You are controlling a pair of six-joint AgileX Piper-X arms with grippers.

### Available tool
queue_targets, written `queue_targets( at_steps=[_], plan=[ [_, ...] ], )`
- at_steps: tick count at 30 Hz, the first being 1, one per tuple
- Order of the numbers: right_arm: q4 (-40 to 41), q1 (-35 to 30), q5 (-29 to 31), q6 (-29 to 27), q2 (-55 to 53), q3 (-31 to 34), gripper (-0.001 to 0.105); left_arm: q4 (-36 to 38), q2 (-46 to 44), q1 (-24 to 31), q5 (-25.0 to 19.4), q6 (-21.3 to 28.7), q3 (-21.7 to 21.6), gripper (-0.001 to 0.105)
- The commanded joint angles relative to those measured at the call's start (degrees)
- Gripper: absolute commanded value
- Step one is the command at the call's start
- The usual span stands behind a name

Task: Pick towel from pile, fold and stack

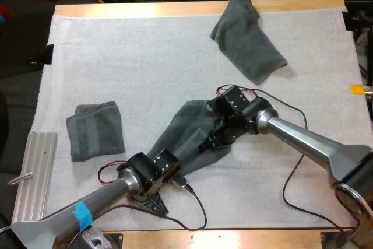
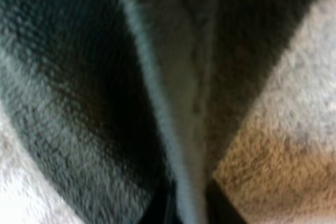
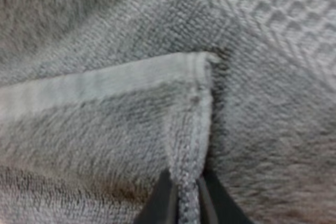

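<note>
A dark grey-green towel (image 1: 187,131) lies stretched on the white mat between my two arms. My left gripper (image 1: 165,180) is at its near end, and the left wrist view shows that gripper (image 2: 190,205) shut on a raised fold of the towel (image 2: 178,103). My right gripper (image 1: 211,139) is over the towel's far part; in the right wrist view it (image 3: 185,203) is shut on the hemmed edge of the towel (image 3: 131,129). A folded towel (image 1: 95,129) rests at the mat's left. A crumpled towel (image 1: 247,38) lies at the far right.
A ribbed metal plate (image 1: 32,179) with a handle sits off the mat's left edge. The wooden table edge (image 1: 175,9) runs along the far side. Open mat stretches between the folded towel and the crumpled one.
</note>
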Motion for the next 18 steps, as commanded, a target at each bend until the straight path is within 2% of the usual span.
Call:
queue_targets(
  at_steps=[1, 8, 13, 18],
  plan=[
    [0.5, -0.1, 2.9, -1.9, -2.5, -0.1, 0.001, 1.8, 0.1, -0.1, -0.7, 0.7, -1.1, 0.006],
    [3.2, -0.1, 13.6, -5.4, -12.1, -0.1, 0.001, 7.6, 0.1, -0.1, -1.4, 2.4, -10.0, 0.006],
    [5.9, -0.1, 18.9, -6.1, -19.3, -0.1, 0.001, 12.8, 0.1, -0.1, -5.3, 4.3, -19.9, 0.005],
    [8.5, 0.4, 21.9, -6.1, -25.8, -0.1, 0.001, 16.2, 0.1, -0.1, -6.3, 6.3, -29.7, 0.001]
  ],
)
